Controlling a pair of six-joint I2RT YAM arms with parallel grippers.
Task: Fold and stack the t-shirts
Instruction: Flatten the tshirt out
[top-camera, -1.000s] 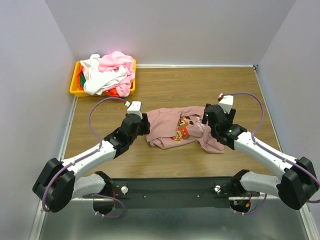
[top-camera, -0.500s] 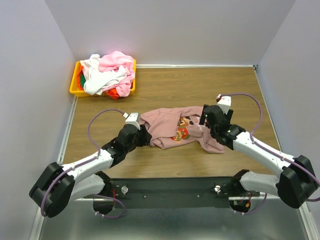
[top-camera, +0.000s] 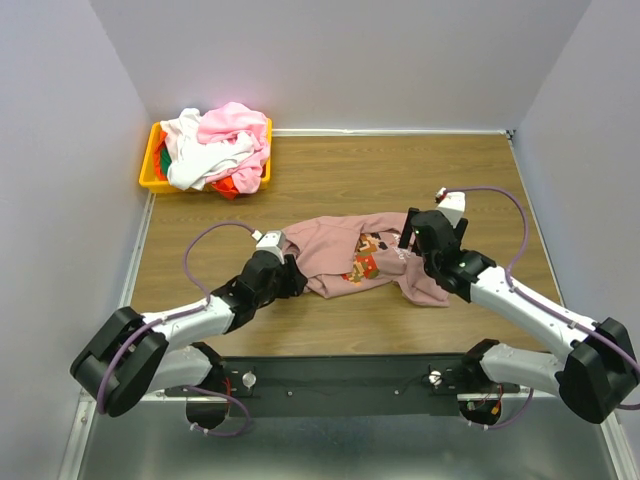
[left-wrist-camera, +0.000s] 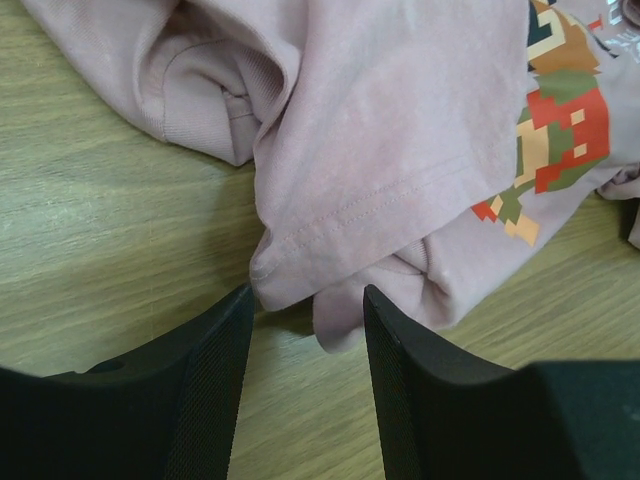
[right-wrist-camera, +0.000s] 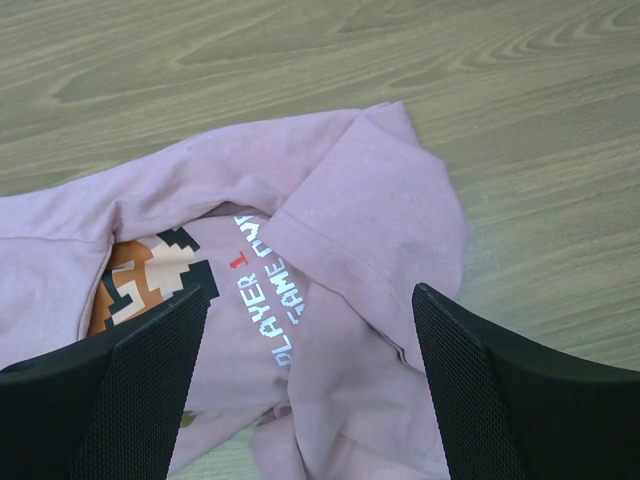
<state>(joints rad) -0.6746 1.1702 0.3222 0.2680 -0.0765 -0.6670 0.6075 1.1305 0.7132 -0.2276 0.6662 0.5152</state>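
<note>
A dusty mauve-pink t-shirt (top-camera: 345, 250) with a pixel-art print lies crumpled on the wooden table (top-camera: 340, 170). My left gripper (top-camera: 290, 272) is open at the shirt's left edge; in the left wrist view a folded hem (left-wrist-camera: 300, 270) lies between its fingertips (left-wrist-camera: 305, 300), low over the wood. My right gripper (top-camera: 415, 240) is open above the shirt's right side; its wrist view shows a sleeve (right-wrist-camera: 370, 230) and the print (right-wrist-camera: 150, 280) between its wide-spread fingers (right-wrist-camera: 470, 360). More tees, white and light pink (top-camera: 215, 140), are heaped in the bin.
A yellow plastic bin (top-camera: 152, 175) stands at the table's far left corner with the heaped tees, red-orange and green cloth showing below. Grey walls close in the table on three sides. A black rail (top-camera: 340, 375) runs along the near edge.
My left gripper has moved down and toward the near side along the shirt's left edge, ending low at the hem. My right gripper has shifted slightly over the shirt's right side.
</note>
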